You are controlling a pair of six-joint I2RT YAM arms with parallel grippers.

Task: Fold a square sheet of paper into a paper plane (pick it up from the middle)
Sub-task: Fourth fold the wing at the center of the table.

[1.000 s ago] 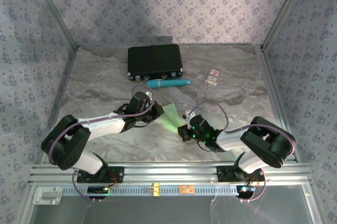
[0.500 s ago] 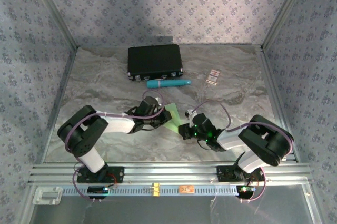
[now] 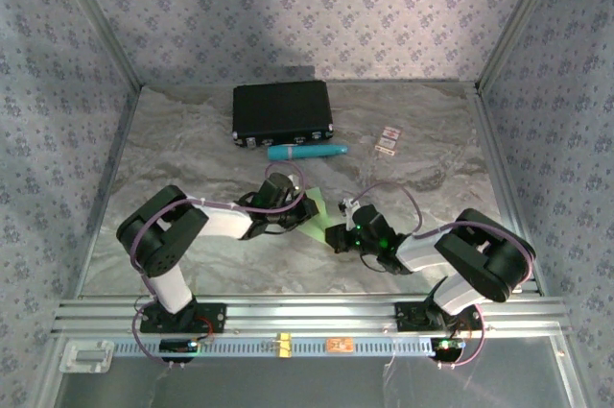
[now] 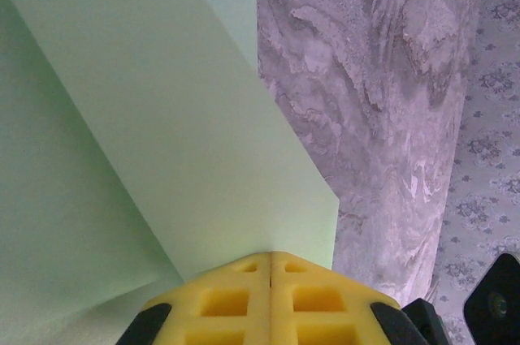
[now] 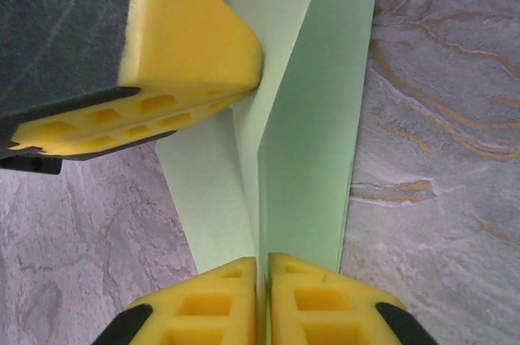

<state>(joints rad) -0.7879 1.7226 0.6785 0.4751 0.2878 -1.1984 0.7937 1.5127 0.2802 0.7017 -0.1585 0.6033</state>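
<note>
The square sheet of paper (image 3: pixel 316 217) is pale green and folded into a narrow creased shape; it lies mid-table between my two grippers. My left gripper (image 3: pixel 295 204) meets it from the left. In the left wrist view that gripper (image 4: pixel 270 253) is shut, with the paper (image 4: pixel 162 118) running into its yellow tips. My right gripper (image 3: pixel 337 232) comes from the right. In the right wrist view it (image 5: pixel 265 257) is slightly open astride the raised centre crease of the paper (image 5: pixel 318 118). One left finger (image 5: pixel 187 36) shows there, touching the fold's far end.
A black case (image 3: pixel 281 112) stands at the back, with a teal tube (image 3: pixel 307 152) lying just in front of it. Two small cards (image 3: pixel 388 140) lie to the right of the tube. Metal frame posts and patterned walls close in the marbled table (image 3: pixel 192 158).
My left arm has drawn its elbow in and pushed its gripper rightward onto the paper, covering more of it. The right gripper has hardly moved.
</note>
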